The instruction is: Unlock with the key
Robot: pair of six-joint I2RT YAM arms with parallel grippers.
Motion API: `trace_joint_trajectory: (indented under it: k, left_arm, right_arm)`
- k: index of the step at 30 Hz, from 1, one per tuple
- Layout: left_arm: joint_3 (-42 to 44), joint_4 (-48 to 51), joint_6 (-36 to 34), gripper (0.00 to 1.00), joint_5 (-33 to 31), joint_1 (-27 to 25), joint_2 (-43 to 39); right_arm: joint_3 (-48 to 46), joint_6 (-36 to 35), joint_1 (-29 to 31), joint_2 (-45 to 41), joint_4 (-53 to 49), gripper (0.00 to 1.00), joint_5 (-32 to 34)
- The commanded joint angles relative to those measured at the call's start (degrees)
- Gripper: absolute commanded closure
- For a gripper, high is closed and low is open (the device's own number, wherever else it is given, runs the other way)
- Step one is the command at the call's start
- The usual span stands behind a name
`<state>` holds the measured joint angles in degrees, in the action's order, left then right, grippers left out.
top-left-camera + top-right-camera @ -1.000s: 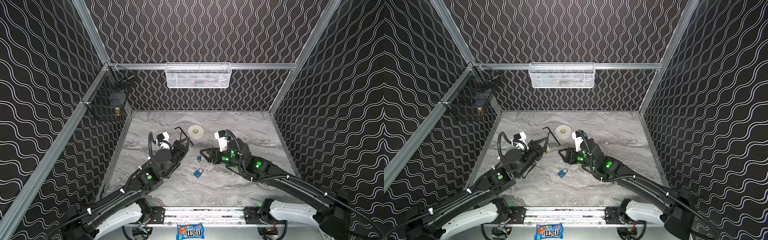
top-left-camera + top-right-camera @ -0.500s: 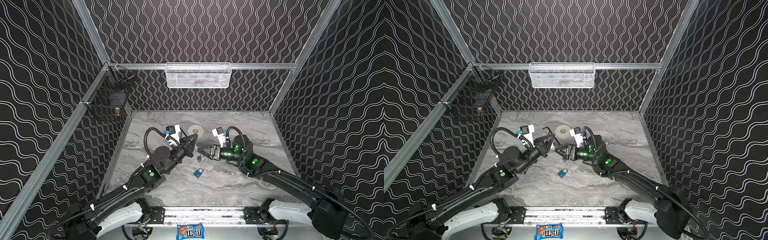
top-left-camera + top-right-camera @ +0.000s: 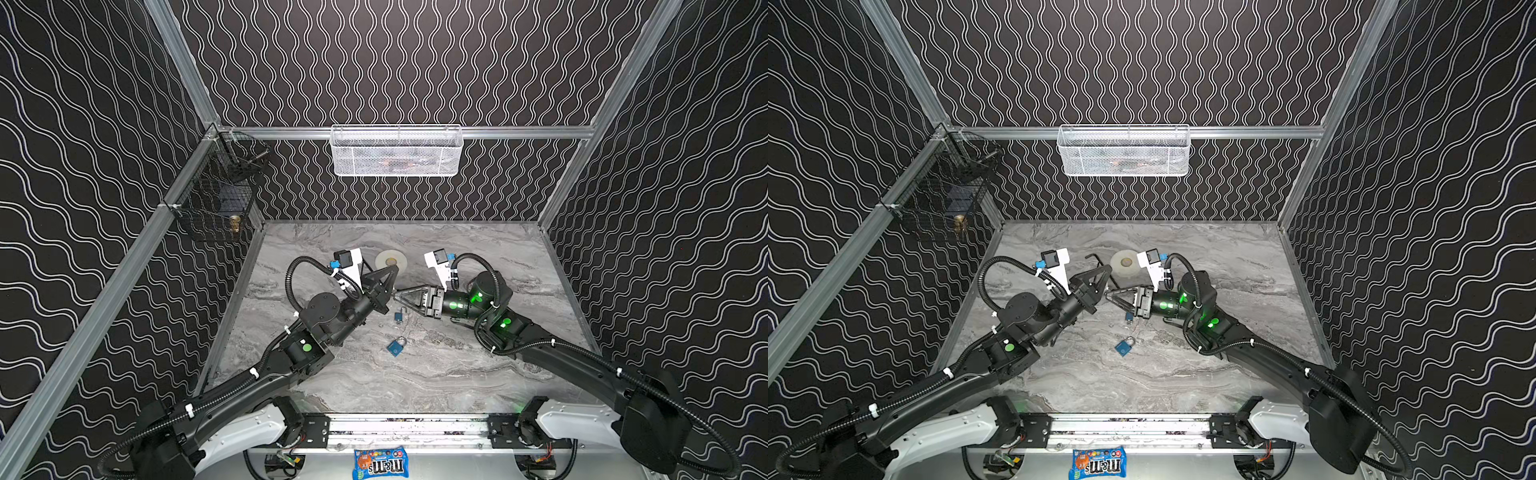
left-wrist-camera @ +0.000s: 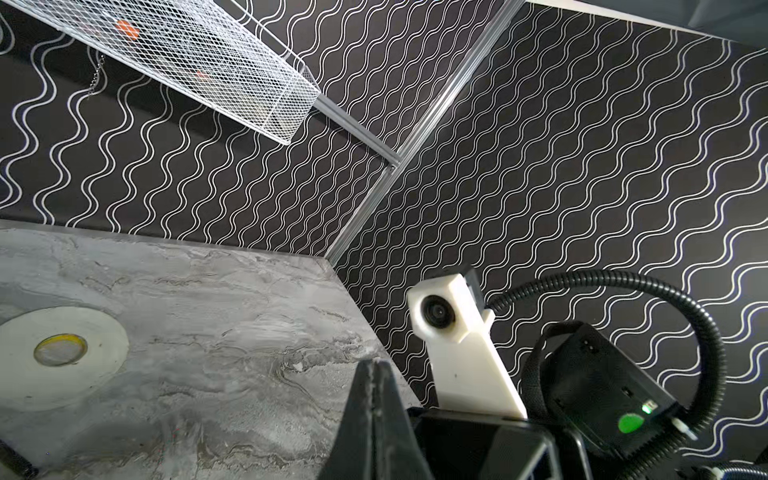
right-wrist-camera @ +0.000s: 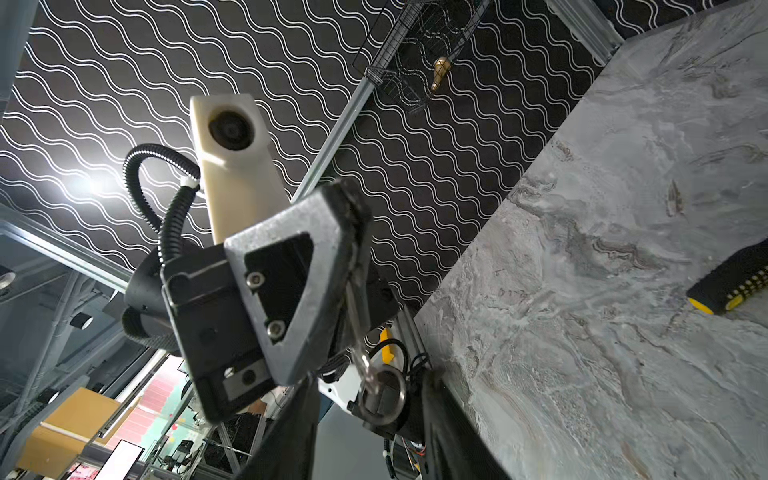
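Note:
My left gripper [image 3: 390,291] hangs raised above the table's middle, shut on the key [image 5: 360,328]. The blade is pinched between its pads and the metal ring [image 5: 381,399] dangles below. The key does not show in the left wrist view, where the left gripper [image 4: 374,368] has its fingers pressed together. My right gripper [image 3: 397,294] points at the left one, tip to tip. In the right wrist view my right gripper [image 5: 368,415] is open, one dark finger on each side of the ring and apart from it. Two blue padlocks, one small [image 3: 398,317] and one larger [image 3: 396,346], lie below on the marble table [image 3: 478,257].
A white tape roll [image 3: 390,262] and a black hex key [image 3: 1096,259] lie behind the grippers. A black and yellow tool handle [image 5: 731,286] rests on the table. A white mesh basket [image 3: 397,151] hangs on the back wall, a black wire basket [image 3: 220,199] on the left wall.
Both grippers rose a little and came together in the middle. The right gripper turned level toward the left one, and its jaws have narrowed around the key ring.

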<state>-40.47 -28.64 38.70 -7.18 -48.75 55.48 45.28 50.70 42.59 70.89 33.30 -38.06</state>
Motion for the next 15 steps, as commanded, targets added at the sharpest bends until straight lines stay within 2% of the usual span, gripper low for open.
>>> trace_joint_trajectory:
  k: [1, 3, 5, 8, 12, 15]
  left_arm:
    - [0.35, -4.00, -0.54, 1.00, 0.15, 0.06, 0.15]
    - [0.68, -4.81, -0.29, 1.00, -0.11, 0.06, 0.16]
    - [0.64, -4.50, -0.23, 1.00, -0.10, 0.05, 0.32]
    - [1.21, -5.56, -0.03, 1.00, -0.66, -0.03, 0.50]
    - [1.53, -5.20, 0.06, 1.00, -1.86, 0.06, 0.33]
    - [2.32, -4.98, 0.22, 1.00, -2.25, 0.06, -0.08]
  right_arm:
    - [1.51, 1.33, -0.05, 1.34, 5.07, 0.64, -1.75]
    - [1.54, 1.79, -0.05, 2.39, 5.53, 0.67, -2.54]
    - [0.91, 2.58, 0.03, 2.72, 7.64, 0.75, -2.64]
    - [0.95, 2.87, -0.05, 3.17, 7.99, 0.79, -2.58]
    - [-0.16, 3.75, -0.17, 3.12, 9.33, 0.94, -2.01]
    - [-0.80, 2.89, -0.29, 2.09, 8.50, 1.00, -0.73]
